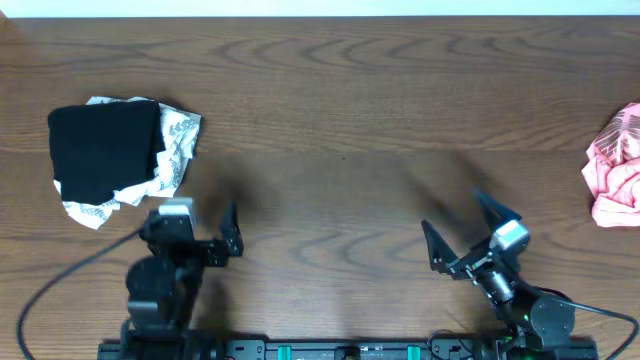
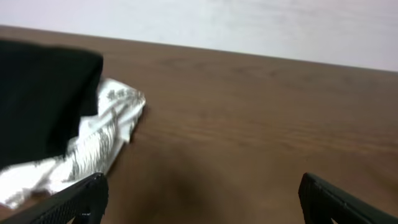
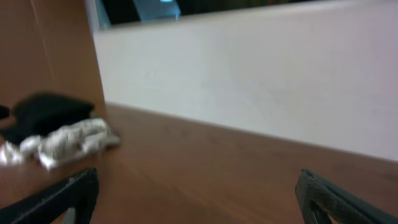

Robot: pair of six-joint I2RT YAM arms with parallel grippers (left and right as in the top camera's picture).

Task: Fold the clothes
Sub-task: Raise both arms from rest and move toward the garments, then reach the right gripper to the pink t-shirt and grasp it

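The clothes (image 1: 615, 165) lie as a crumpled salmon-pink heap at the far right edge of the table, partly cut off by the overhead view and absent from both wrist views. My right gripper (image 1: 450, 208) is open over bare wood, well to the left of the heap and nearer the front edge. My left gripper (image 1: 192, 212) is also open, on the left side of the table, far from the clothes. In the wrist views the left gripper (image 2: 202, 193) and the right gripper (image 3: 196, 186) hold nothing, with only tabletop between their fingers.
A black folded garment (image 1: 103, 150) lies on a white patterned cloth (image 1: 175, 140) at the left, just beyond my left gripper. Both also show in the wrist views: garment (image 2: 37, 93) and cloth (image 2: 99, 137), garment (image 3: 46, 109) and cloth (image 3: 62, 140). A white wall (image 3: 249, 87) backs the wooden table (image 1: 330, 120).
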